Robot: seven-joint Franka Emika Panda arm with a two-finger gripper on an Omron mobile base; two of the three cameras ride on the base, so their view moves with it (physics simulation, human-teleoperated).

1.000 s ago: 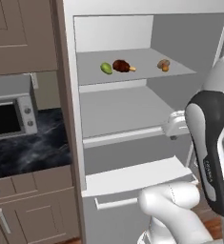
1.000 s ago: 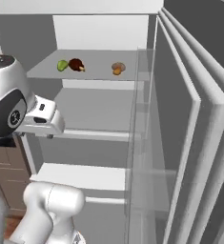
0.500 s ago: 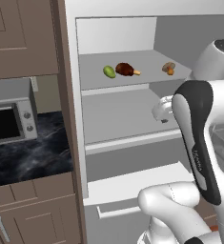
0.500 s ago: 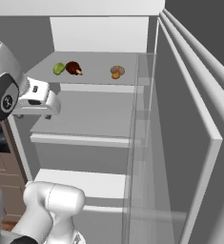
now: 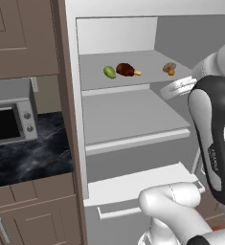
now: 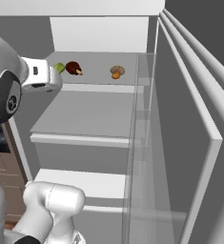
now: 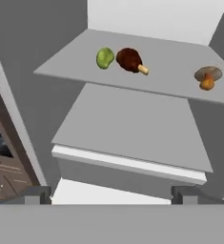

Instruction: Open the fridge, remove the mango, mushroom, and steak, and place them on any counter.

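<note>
Fridge [image 5: 133, 124] door's open, and I've risen to top-shelf height over the last second. My jaws are spread wide and empty, mango [image 7: 104, 58] with steak [image 7: 130, 60] beside it, mushroom [image 7: 207, 77] well apart.

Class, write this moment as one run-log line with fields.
fridge: open | mango, steak, mushroom: top shelf | gripper: open, empty, facing shelves | counter: no food yet
</note>
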